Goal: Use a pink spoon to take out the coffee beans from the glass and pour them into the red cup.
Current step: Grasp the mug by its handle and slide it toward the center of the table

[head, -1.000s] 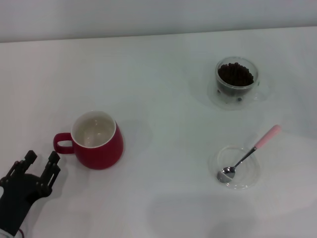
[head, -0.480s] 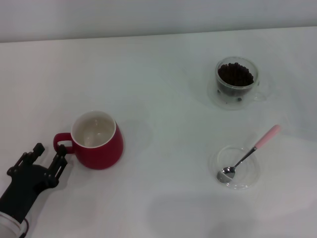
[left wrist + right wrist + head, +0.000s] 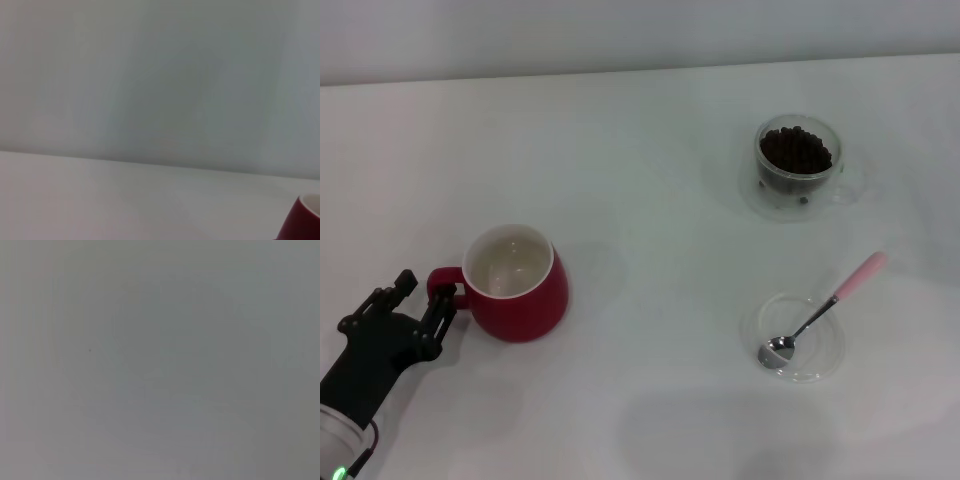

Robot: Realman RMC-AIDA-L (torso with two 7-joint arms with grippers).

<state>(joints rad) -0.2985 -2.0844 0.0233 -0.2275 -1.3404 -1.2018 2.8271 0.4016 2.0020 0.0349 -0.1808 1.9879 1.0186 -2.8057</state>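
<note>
**Left gripper beside the red cup's handle**

White tabletop [image 3: 640, 150] fills the head view, with a pale wall behind it; the red cup [image 3: 515, 285] is the landmark, standing upright on the near left part of the surface, its off-white inside bare and its loop handle turned toward the robot's left. The left gripper [image 3: 420, 300] is just beside that handle, its dark fingers spread apart and holding nothing; one fingertip [image 3: 445, 293] lies at the handle's outer edge, though whether it touches I cannot tell.

Well apart from the red cup, far off to its right and farther from the robot, stands the glass [image 3: 798, 168], upright; the coffee beans [image 3: 796, 150] fill it as a dark heap nearly to the rim. Nearer the robot than the glass, and likewise far to the right of the red cup, sits a shallow clear dish [image 3: 805, 345]; the pink spoon [image 3: 825, 310] rests in it, metal bowl down inside the dish, pink handle tilted up over the rim and pointing away from the red cup.

From the left wrist view only a sliver of the red cup [image 3: 302, 222] shows at the edge, against tabletop and wall; the right wrist view is a blank grey field, and the right gripper appears nowhere.
</note>
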